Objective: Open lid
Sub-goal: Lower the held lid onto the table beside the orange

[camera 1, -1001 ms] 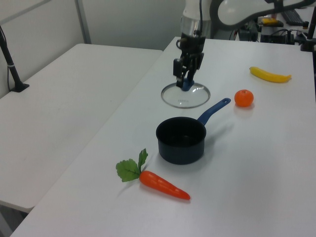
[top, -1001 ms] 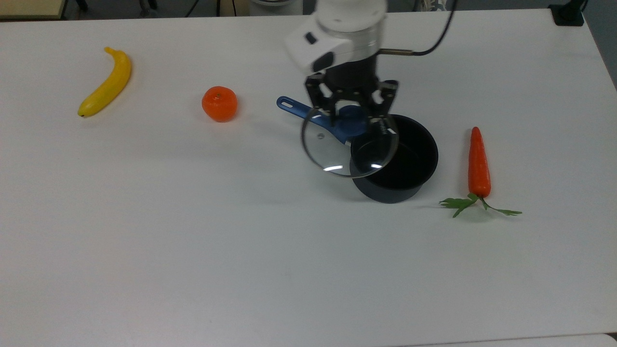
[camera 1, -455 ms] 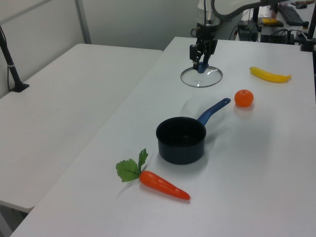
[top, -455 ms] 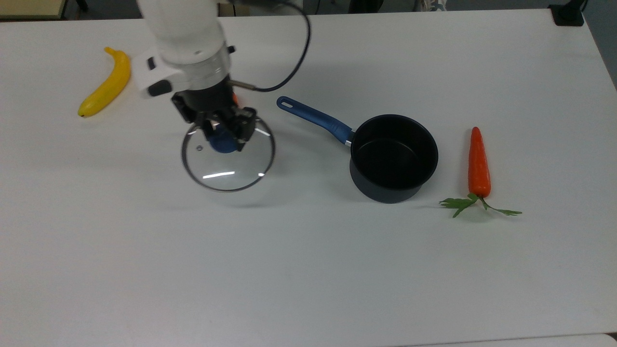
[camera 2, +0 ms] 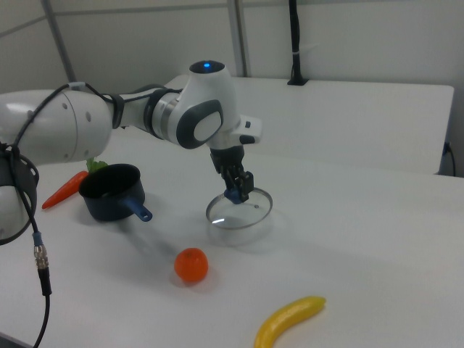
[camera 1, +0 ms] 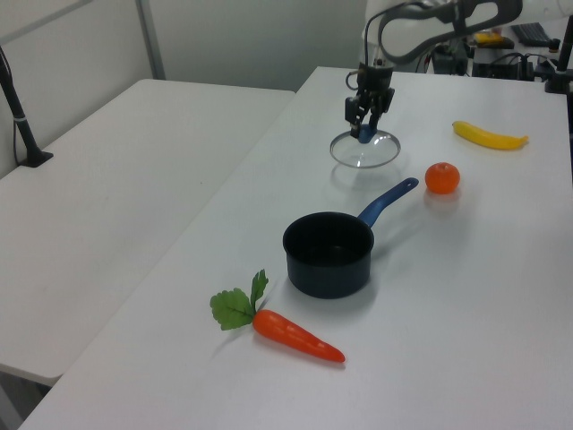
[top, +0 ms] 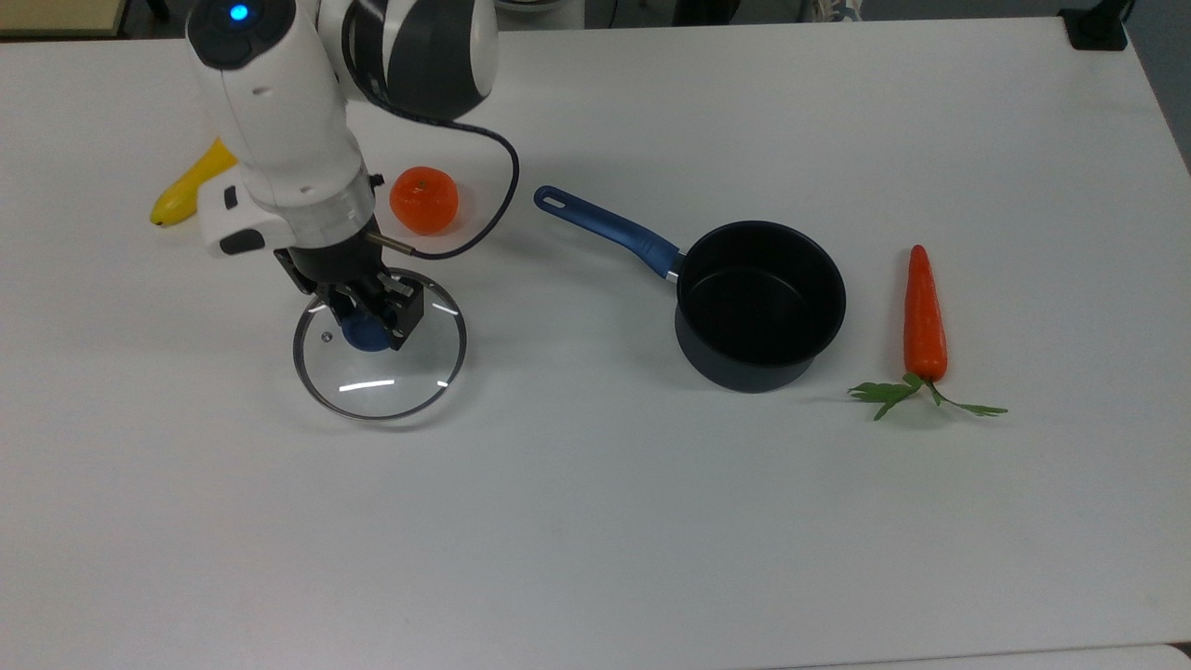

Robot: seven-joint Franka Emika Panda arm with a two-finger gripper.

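Carrying the glass lid (top: 379, 346) by its blue knob (top: 364, 333), the gripper (top: 370, 311) stays clamped on it low over the table's (top: 595, 521) open middle, so the step in hand looks like setting it down, which calls for lowering gently and letting go. Farther off, the uncovered saucepan (top: 761, 302) sits well apart beside the carrot (top: 925, 316). Since a second ago the lid has travelled from above the pan toward the orange (top: 423, 199) and banana (top: 186, 186).

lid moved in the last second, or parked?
Yes. In the top view the lid, held by the gripper, went from over the saucepan to the top view's left, now below the orange.
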